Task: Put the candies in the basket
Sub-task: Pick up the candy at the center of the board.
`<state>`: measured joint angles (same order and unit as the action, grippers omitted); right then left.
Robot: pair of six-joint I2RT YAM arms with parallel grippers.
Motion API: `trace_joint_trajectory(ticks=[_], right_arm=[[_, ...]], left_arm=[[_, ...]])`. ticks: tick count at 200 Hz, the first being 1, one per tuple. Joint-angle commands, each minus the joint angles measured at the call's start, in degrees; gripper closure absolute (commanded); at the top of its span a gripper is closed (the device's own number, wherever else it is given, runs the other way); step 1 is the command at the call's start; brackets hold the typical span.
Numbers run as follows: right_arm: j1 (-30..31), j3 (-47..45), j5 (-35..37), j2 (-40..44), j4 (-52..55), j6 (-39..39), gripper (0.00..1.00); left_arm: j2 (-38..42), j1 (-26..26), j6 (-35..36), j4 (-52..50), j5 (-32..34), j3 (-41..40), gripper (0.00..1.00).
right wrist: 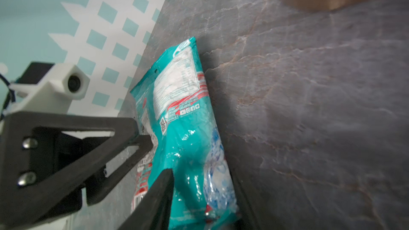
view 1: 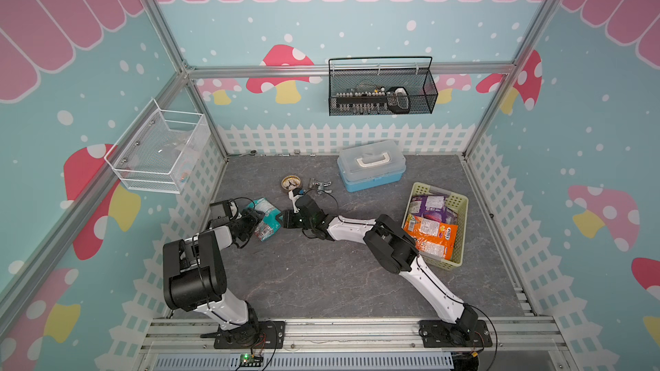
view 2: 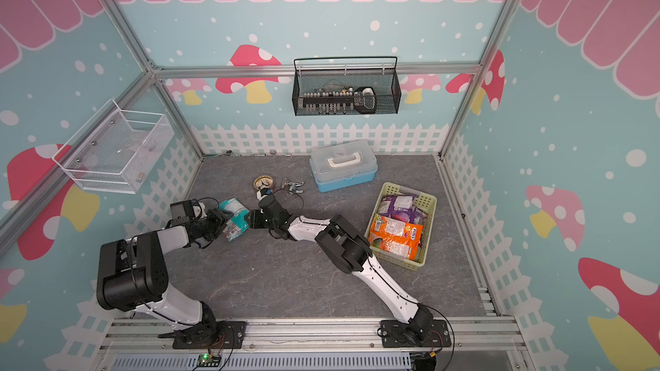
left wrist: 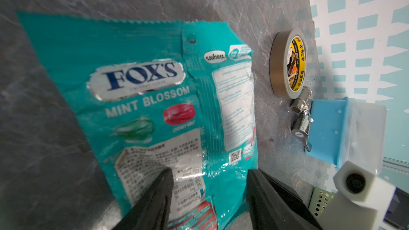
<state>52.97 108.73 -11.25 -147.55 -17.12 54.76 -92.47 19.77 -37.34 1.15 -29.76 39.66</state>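
Observation:
A teal candy bag (view 1: 267,217) (view 2: 235,221) is lying between my two arms at the middle left of the table. My left gripper (view 1: 258,224) (left wrist: 210,173) is partly open over its labelled lower end (left wrist: 155,85). From the opposite side my right gripper (view 1: 284,219) (right wrist: 201,173) is closing on the same bag (right wrist: 188,129). The pale yellow-green basket (view 1: 462,230) (view 2: 430,223) stands at the right. In it lie orange candies (view 1: 434,235) and purple candies (view 1: 428,207).
A tape roll (view 1: 291,183) (left wrist: 287,63) and a metal fitting (view 1: 319,185) lie just behind the grippers. A blue box with a clear lid (view 1: 371,165) stands further back. On the walls hang a black wire basket (view 1: 382,91) and a white one (view 1: 160,151).

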Motion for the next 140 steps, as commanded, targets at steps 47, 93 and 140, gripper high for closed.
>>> trace_joint_trajectory(ticks=[47,93,140], right_arm=[[-0.3,-7.7,-1.7,8.1,-9.1,-6.4,1.0],[-1.7,-23.9,-1.5,23.2,-14.3,-8.6,1.0],[-4.8,-38.4,-3.7,38.3,-14.8,-5.8,1.0]], left_arm=[[2.1,-1.4,-1.0,-9.4,1.0,-3.1,0.36],[10.2,-1.5,5.2,-11.7,-3.8,0.3,0.27],[16.3,-4.6,13.8,-16.3,-5.8,4.0,0.01]])
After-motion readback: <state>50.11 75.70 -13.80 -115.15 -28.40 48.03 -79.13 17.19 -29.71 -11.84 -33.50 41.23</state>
